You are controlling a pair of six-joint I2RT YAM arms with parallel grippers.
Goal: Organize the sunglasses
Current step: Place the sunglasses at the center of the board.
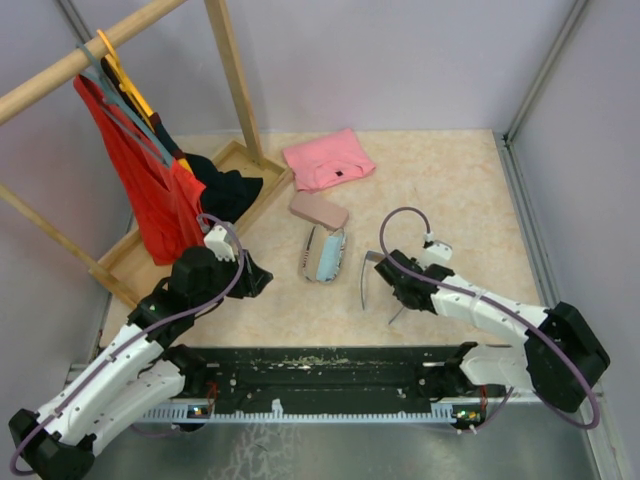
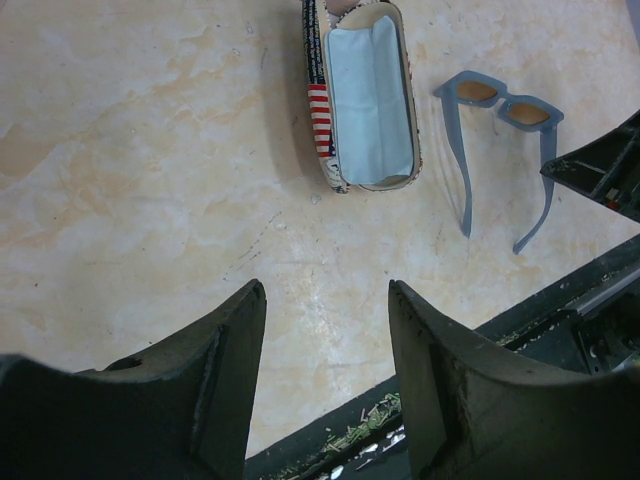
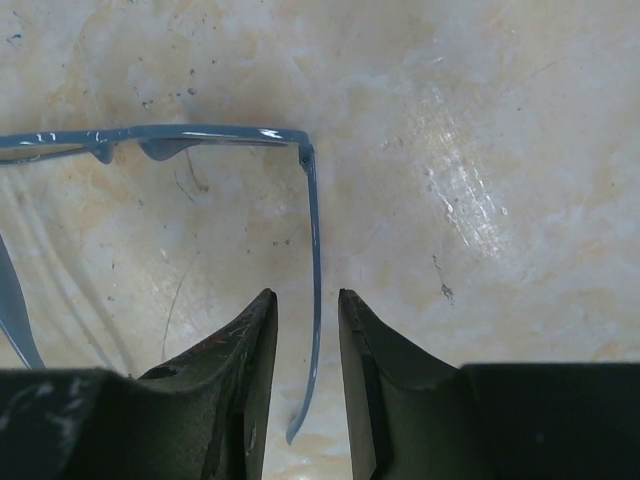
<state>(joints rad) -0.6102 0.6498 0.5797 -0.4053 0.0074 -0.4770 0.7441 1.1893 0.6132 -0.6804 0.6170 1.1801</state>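
Sunglasses (image 2: 500,100) with a grey-blue plastic frame lie on the marbled table (image 1: 450,200), right of centre, just right of the open case. Their lenses look brownish in the left wrist view, and both temples are unfolded.

Far left, a wooden tray (image 1: 130,258) holds a black garment (image 1: 232,190), and a red garment (image 1: 150,190) hanging from the rack reaches down into it. The left gripper (image 2: 327,292) hovers over bare table near the tray's corner, its fingers spread wide with nothing between them. Next comes a flag-patterned case (image 2: 318,110), lying open with a light blue cloth (image 2: 370,100) spread inside it. A pink case (image 1: 318,209) lies closed just at its far end; whether the two touch I cannot tell. A folded pink cloth (image 1: 328,160) sits farther back.

The glasses' front bar runs roughly left to right across the table and faces away from the arms, while the temples point back toward the near edge. The open case lies nearly parallel to those temples.

The right gripper (image 3: 307,295) is down over the right-hand temple. Its fingers are parted only a little, and the thin temple runs between them with a sliver of gap on each side, so it is not pinched.
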